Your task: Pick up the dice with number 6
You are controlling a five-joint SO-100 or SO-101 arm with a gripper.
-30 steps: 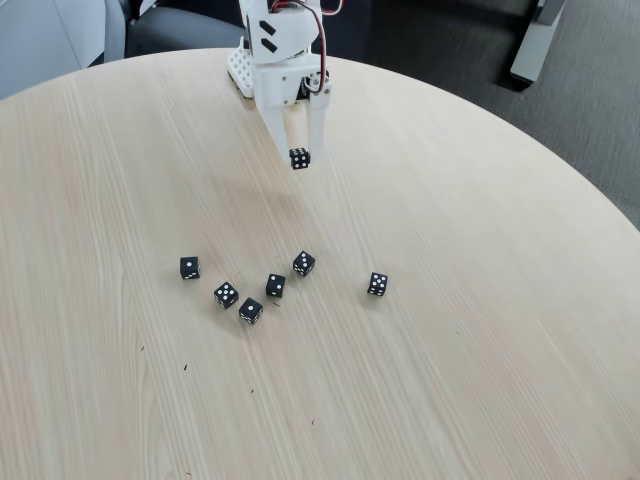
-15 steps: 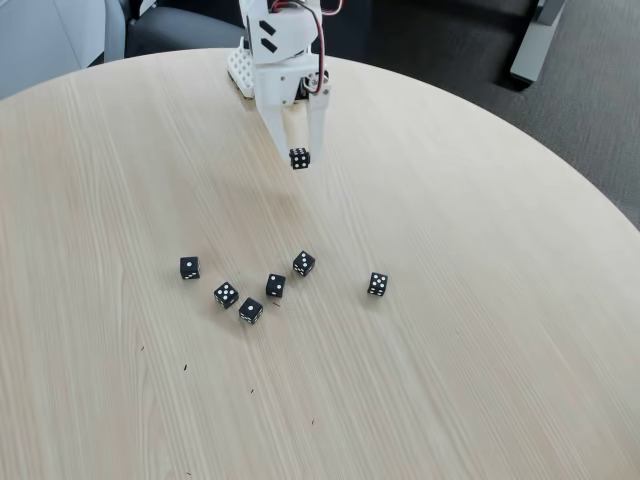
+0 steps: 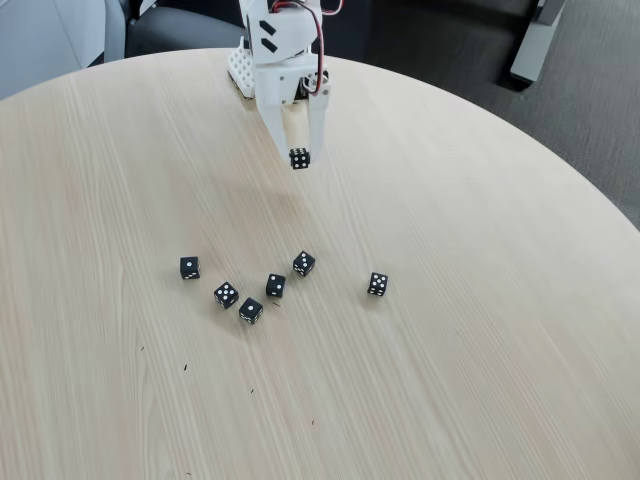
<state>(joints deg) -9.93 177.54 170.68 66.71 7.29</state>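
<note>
In the fixed view my white gripper (image 3: 299,157) hangs above the far part of the table, shut on a small black die (image 3: 299,158) with white pips. This die is held clear of the wood between the two fingertips. Its facing side shows many pips, which look like the six of the dice with number 6, though it is too small to count surely. The arm's base stands at the table's far edge.
Several other black dice lie on the round light wooden table (image 3: 450,330): one at the left (image 3: 189,267), a cluster near the middle (image 3: 251,311), and one apart to the right (image 3: 377,284). Dark floor lies beyond the table's edge.
</note>
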